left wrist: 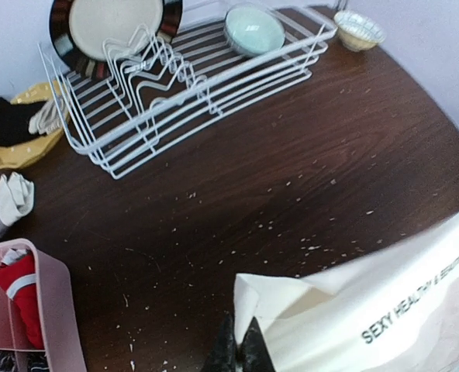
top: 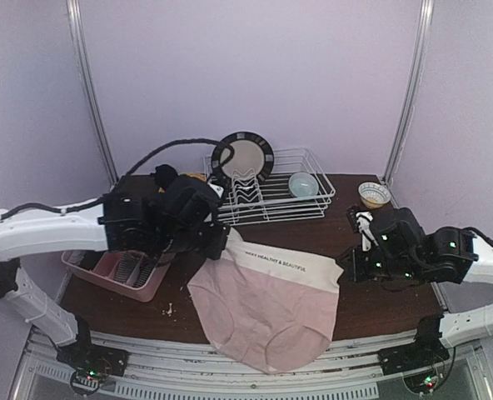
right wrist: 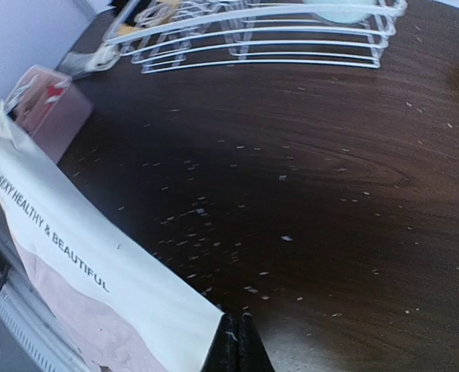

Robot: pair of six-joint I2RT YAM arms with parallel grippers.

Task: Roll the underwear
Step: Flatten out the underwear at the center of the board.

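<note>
- At the left near edge of the dark brown wooden surface (top: pixel 313 233): a pink plastic compartment bin (top: pixel 117 275), with a red garment (left wrist: pixel 24 298) tucked into one of its compartments.
- Just beyond the bin, seen from the left wrist: a white and grey sock (left wrist: pixel 11 200) lying loose on the wood, and farther back a yellow dish (left wrist: pixel 20 151) carrying a black sock (left wrist: pixel 3 120).
- Left of centre: the left end effector (left wrist: pixel 239 350), fingers pressed together and clamped on the left corner of the waistband.
- Centre, near side: the pale pink fabric underwear (top: pixel 267 321), held up by its waistband with the back of the garment up or down impossible to tell.
  - White waistband printed with black lettering, stretched slantwise between the two end effectors.
  - Pink body draped toward the near side, with the lowest part hanging past the near edge of the surface.
- Centre, far side: a white wire dish rack (top: pixel 271 200).
  - At its left end, a round cream plate with a black rim (top: pixel 245 156) standing upright.
  - At its right end, a pale blue bowl (top: pixel 303 184).
- Far right, apart from the rack: a small patterned bowl (top: pixel 374 194) on the wood.
- Right, near side: the right end effector (right wrist: pixel 239 345), closed tight on the right corner of the waistband.
</note>
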